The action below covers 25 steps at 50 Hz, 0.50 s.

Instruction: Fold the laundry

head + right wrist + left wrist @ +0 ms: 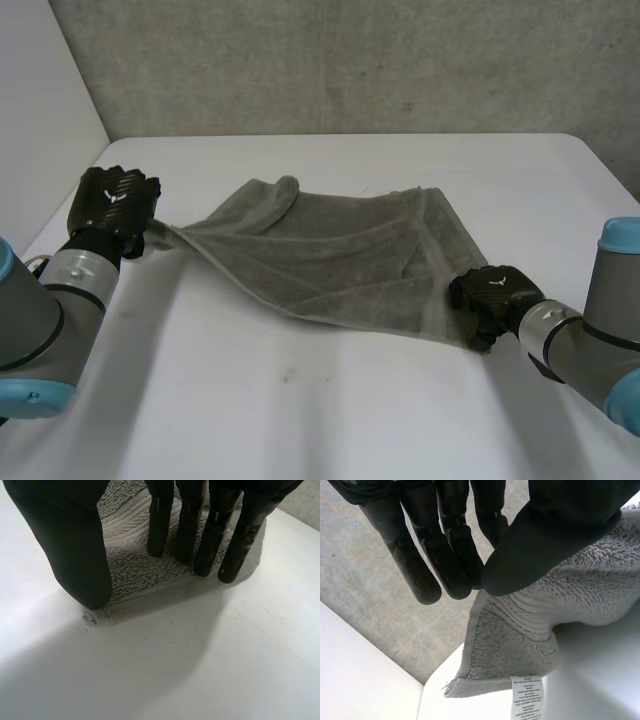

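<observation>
Concrete wall [350, 60], rough and grey, backs the white surface [300, 410] you are working on. From the head view you see a grey towel [340, 250] lying rumpled across the middle of that surface, drawn out between the two arms. Your left robot hand [115, 205] sits at the towel's far-left corner, where the cloth is pulled into a narrow twisted point. Your right robot hand [492, 298] is on the near right corner, which lies on the surface.

Turn to the left wrist view: the left robot hand [445, 555] pinches the towel [520, 645], with its thumb [545, 530] pressing the hemmed edge against the straight fingers. The corner hangs just below the fingertips, lifted off the surface [600, 680], and a white care label [527, 697] dangles from its hem.

Now the right wrist view: the right robot hand [75, 545] stands over the towel [135, 575] with its fingers [187, 525] straight and spread a little, their tips resting on the pile. The thumb tip comes down beside the hem at the very corner. You can see the cloth here lying flat on the surface [175, 670], under the hand rather than raised by it.
</observation>
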### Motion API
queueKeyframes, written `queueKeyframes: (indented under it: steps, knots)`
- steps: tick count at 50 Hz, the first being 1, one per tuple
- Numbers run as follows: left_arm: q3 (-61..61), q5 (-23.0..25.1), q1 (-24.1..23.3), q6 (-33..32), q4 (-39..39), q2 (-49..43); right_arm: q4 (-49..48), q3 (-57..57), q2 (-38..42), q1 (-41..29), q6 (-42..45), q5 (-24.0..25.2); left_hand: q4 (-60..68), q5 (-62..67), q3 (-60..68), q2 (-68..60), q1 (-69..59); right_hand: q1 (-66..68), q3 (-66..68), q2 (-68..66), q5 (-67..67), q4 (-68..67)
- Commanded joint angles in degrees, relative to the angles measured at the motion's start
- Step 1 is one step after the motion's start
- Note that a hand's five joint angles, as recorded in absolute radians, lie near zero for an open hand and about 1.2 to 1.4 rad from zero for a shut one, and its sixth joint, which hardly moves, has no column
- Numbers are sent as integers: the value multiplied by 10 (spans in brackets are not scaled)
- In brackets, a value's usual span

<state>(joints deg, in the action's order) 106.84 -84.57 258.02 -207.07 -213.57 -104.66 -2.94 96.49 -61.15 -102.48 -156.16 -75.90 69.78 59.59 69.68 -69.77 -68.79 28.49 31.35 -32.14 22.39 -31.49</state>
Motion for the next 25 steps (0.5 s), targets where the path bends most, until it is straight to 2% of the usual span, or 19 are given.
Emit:
queueKeyframes:
  steps: [1, 5, 10, 12, 13, 15, 25]
  knots:
    - [-1, 0, 0, 0, 0, 0, -1, -2, 4, -1, 0, 0, 102, 104, 103, -102, -112, 70, 41, -33, 31, -40]
    - [0, 0, -1, 0, 0, 0, -3, -2, 9, -1, 1, 4, 102, 104, 103, -102, -112, 83, 55, -47, 44, -53]
    - [-1, 0, 0, 0, 0, 0, -3, -10, 17, -1, 0, 3, 102, 104, 103, -102, -112, 206, 178, -170, 167, -176]
    - [-1, 0, 0, 0, 0, 0, -2, -20, 24, -1, 0, 0, 102, 104, 103, -102, -112, 377, 348, -340, 338, -347]
    - [-1, 0, 0, 0, 0, 0, -2, -20, 24, -1, 0, 0, 102, 104, 103, -102, -112, 378, 349, -341, 339, -348]
    - [-1, 0, 0, 0, 0, 0, -1, -29, 31, -2, 0, -3, 102, 104, 103, -102, -112, 514, 486, -478, 475, -484]
    - [-1, -1, 0, 0, 0, 0, 1, -45, 27, -1, -5, -2, 102, 104, 103, -102, -112, 515, 486, -479, 476, -485]
